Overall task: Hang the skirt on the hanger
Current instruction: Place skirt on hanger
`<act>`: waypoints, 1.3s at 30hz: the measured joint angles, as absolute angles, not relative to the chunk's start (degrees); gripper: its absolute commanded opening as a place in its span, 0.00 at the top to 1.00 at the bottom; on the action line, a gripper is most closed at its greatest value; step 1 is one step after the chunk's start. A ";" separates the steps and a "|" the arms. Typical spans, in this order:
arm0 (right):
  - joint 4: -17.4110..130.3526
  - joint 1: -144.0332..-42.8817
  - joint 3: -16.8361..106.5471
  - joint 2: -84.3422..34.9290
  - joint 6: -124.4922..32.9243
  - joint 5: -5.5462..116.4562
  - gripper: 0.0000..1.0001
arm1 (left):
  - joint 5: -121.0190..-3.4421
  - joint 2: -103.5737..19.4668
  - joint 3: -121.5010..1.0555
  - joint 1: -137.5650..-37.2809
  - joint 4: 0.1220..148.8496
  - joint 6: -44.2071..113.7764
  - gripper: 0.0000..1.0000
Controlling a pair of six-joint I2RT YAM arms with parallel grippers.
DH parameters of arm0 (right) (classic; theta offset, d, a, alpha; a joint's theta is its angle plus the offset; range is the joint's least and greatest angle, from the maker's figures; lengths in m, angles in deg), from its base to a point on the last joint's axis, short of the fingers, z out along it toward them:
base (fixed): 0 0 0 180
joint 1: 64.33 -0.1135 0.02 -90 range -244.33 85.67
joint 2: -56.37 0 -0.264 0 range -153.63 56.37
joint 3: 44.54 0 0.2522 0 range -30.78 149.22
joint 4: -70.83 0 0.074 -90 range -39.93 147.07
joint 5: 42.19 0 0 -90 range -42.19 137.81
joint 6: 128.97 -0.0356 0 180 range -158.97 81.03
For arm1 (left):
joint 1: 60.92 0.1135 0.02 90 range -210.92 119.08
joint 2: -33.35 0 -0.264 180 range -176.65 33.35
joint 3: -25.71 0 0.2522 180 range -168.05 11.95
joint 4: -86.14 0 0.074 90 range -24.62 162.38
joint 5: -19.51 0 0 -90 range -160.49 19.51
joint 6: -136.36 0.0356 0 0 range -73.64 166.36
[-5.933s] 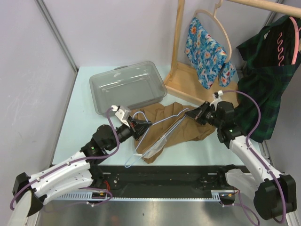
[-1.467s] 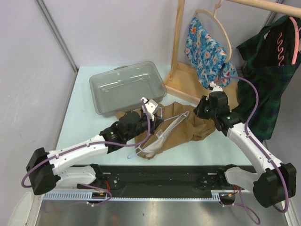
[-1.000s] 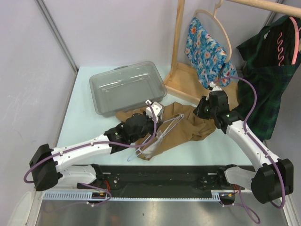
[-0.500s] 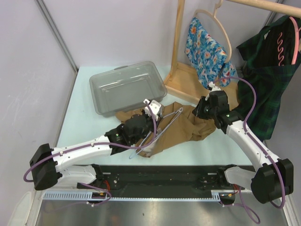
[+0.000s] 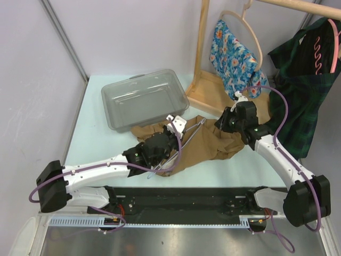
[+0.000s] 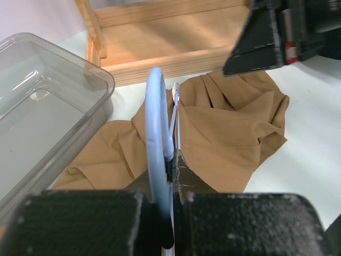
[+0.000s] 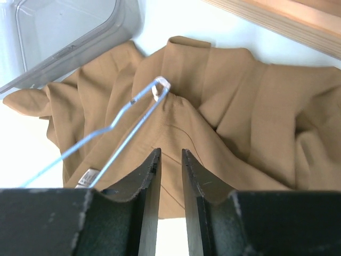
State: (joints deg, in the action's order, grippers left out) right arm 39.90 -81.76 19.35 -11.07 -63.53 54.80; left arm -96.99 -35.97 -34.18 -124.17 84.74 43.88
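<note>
Because it must be fastened to the hanger, the skirt [image 5: 205, 144] is left crumpled on the counter [image 5: 96, 138], between the tub [image 5: 144, 98] and the wooden rack [image 5: 213, 96], where both arms can reach it. The hanger [image 6: 157, 122], of thin pale blue wire, is held up over the brown cloth, and its far end, bearing a small clear loop or clip, is held above a raised fold that may be the waistband.

The hook is pinched by the left claw [image 6: 170, 186], whose fingers are closed tight on it. This grip appears to be chosen so that the frame can be steered and steadied from one end. The right claw [image 7: 170, 165] is held just above the skirt, near the clip end. Its fingers are parted by a narrow gap in which only cloth and counter are seen, so nothing is gripped. It is judged to be placed there so that the fold can be picked up and fed to the clip.

A small pale tag [image 7: 88, 178] is seen at the skirt's near edge, but no writing on it can be read. No brand is made out elsewhere.
</note>
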 measured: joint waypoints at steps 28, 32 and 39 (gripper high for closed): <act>46.63 -85.78 19.33 -16.44 -57.89 58.82 0.65 | -107.68 -26.94 -33.59 -124.56 77.29 34.97 1.00; 48.01 -87.25 21.82 -21.05 -53.58 59.43 0.62 | -110.72 -26.24 -33.59 -124.56 77.03 32.43 1.00; 50.30 -86.99 29.38 -32.11 -42.72 66.03 0.66 | -114.46 -26.66 -33.59 -124.56 74.12 29.22 1.00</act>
